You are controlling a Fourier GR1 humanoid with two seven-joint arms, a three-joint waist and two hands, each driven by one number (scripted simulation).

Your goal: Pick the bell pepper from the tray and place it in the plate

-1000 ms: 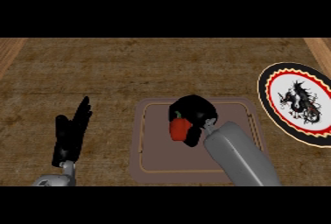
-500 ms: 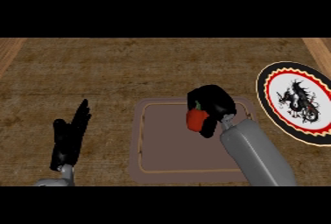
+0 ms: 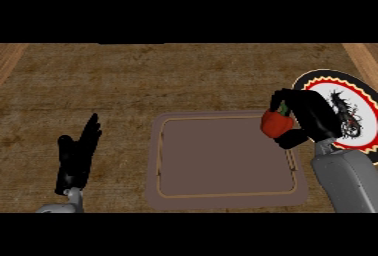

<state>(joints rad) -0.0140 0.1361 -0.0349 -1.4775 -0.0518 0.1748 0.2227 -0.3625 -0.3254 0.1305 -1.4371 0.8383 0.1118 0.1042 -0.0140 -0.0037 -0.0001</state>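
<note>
since half a second ago our right hand (image 3: 306, 117) has carried the red bell pepper (image 3: 276, 123) rightward off the brown tray (image 3: 225, 195); from the head view, fingers curl around it (green stem up) at the patterned plate (image 3: 363, 95) edge. our left hand (image 3: 76, 160) rests spread, lower left.

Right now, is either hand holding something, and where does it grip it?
The right hand curls round the red bell pepper, gripping its side; the left hand holds nothing.
</note>
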